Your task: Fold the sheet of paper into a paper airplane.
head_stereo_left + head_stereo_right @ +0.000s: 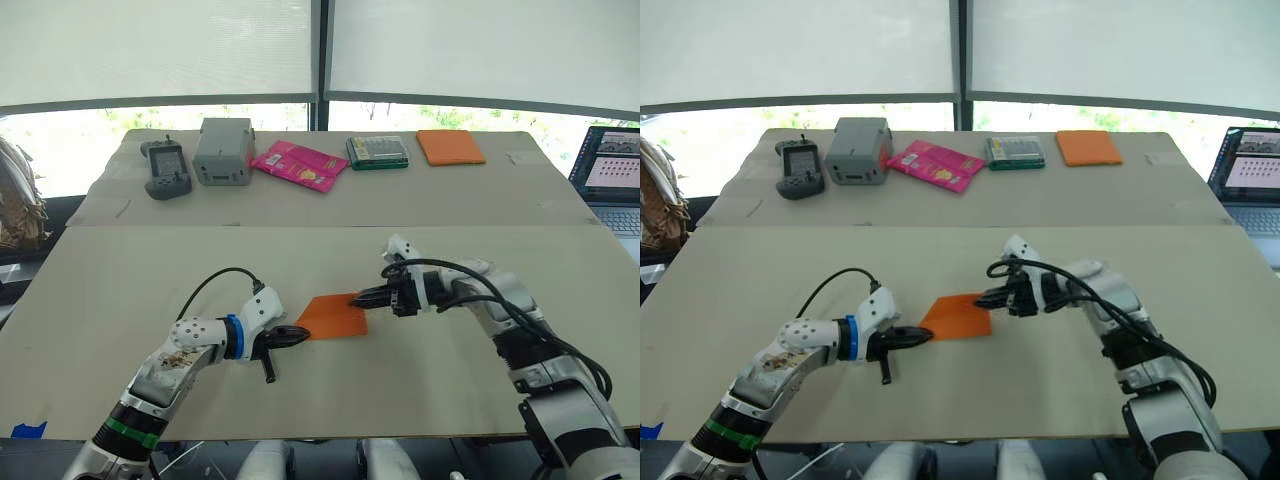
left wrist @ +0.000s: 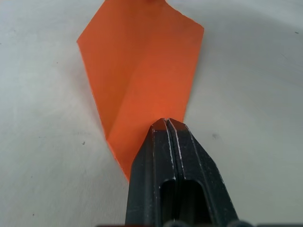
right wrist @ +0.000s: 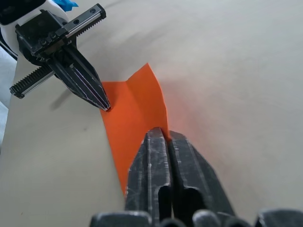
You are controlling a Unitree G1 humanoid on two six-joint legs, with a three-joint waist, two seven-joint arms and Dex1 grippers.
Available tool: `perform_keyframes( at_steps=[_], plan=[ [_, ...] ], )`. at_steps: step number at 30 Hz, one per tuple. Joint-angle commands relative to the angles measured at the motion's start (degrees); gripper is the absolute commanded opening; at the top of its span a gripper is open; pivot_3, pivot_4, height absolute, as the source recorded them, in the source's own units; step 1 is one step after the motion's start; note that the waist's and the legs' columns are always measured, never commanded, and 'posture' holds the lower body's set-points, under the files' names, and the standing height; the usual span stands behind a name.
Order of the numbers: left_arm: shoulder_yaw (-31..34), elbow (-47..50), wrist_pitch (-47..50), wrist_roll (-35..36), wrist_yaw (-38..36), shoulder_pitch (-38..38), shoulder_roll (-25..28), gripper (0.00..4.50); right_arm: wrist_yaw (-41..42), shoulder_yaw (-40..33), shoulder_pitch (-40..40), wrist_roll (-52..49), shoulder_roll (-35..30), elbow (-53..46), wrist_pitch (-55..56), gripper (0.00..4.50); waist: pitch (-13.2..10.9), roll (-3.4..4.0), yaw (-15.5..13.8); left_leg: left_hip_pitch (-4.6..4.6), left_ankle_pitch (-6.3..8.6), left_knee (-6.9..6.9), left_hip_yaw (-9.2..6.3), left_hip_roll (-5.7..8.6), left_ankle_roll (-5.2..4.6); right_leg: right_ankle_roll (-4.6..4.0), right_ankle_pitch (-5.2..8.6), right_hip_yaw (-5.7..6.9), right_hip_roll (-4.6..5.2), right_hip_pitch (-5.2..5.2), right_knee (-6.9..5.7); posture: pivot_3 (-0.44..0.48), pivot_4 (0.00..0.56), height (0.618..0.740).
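Both arms low, reaching inward: left gripper [image 1: 300,333], right gripper [image 1: 357,298] clamped on sheet of paper [image 1: 333,317].

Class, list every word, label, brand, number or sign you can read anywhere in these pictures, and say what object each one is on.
No text can be read.
Pink packet: printing shows, too small to read.
Green-edged box: label too blurred to read.
Grey box: a front panel, no legible marking.
Handheld controller: screen unreadable.
Laptop: screen shows a grid of pictures, no legible words.
Sheet of paper and orange pad: blank.
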State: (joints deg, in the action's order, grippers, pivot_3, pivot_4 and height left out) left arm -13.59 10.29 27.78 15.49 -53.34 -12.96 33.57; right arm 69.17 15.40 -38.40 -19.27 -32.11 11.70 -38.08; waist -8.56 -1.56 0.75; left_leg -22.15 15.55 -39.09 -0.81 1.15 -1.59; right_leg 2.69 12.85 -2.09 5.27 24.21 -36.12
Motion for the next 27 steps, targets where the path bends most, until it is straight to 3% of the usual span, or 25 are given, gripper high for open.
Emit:
perform_keyframes(
  at_steps=[1,8,14,22,27],
  plan=[
    [-1.07,-2.66,1.08,-1.39,-0.36,0.25,0.82,0.0,0.9,-1.87,2.08,-0.09,-1.39,-5.5,4.7,0.04,0.0,0.0,-0.01,0.0,0.0,0.01,0.0,0.0,0.0,0.0,0.0,0.0,0.0,0.0,0.0,0.0,0.15,0.74],
    [-1.42,-4.55,0.44,-1.71,-1.32,-1.43,0.46,0.0,1.88,-1.78,8.96,3.8,-3.16,-12.14,22.35,0.04,0.0,0.0,-0.08,0.06,0.0,0.0,0.01,0.01,0.0,0.0,0.0,-0.01,0.0,-0.05,-0.02,0.0,0.15,0.74],
    [-0.81,-6.83,-0.46,-1.54,-2.11,-3.15,0.54,0.0,-2.41,0.49,13.39,15.82,-4.24,-8.57,50.04,0.04,0.0,0.0,-0.07,0.14,-0.01,0.0,0.07,0.01,0.01,0.0,0.0,-0.01,-0.02,-0.1,-0.03,0.0,0.15,0.74],
    [-0.09,-7.29,-0.7,-1.14,-3.2,-3.47,1.18,0.0,-8.19,1.93,15.41,24.29,-5.03,-3.76,69.76,0.04,0.0,0.0,-0.06,0.19,-0.01,0.0,0.12,-0.01,0.01,0.0,0.0,-0.08,-0.06,-0.1,-0.05,0.0,0.15,0.74],
    [1.16,-7.5,-0.29,0.03,-3.86,-3.86,1.43,0.0,-13.06,3.23,15.97,30.55,-5.27,0.06,76.1,0.04,0.0,0.0,-0.04,0.19,-0.01,0.01,0.14,0.0,0.01,0.0,0.0,-0.11,-0.06,-0.09,-0.06,0.0,0.15,0.74]
  ],
)
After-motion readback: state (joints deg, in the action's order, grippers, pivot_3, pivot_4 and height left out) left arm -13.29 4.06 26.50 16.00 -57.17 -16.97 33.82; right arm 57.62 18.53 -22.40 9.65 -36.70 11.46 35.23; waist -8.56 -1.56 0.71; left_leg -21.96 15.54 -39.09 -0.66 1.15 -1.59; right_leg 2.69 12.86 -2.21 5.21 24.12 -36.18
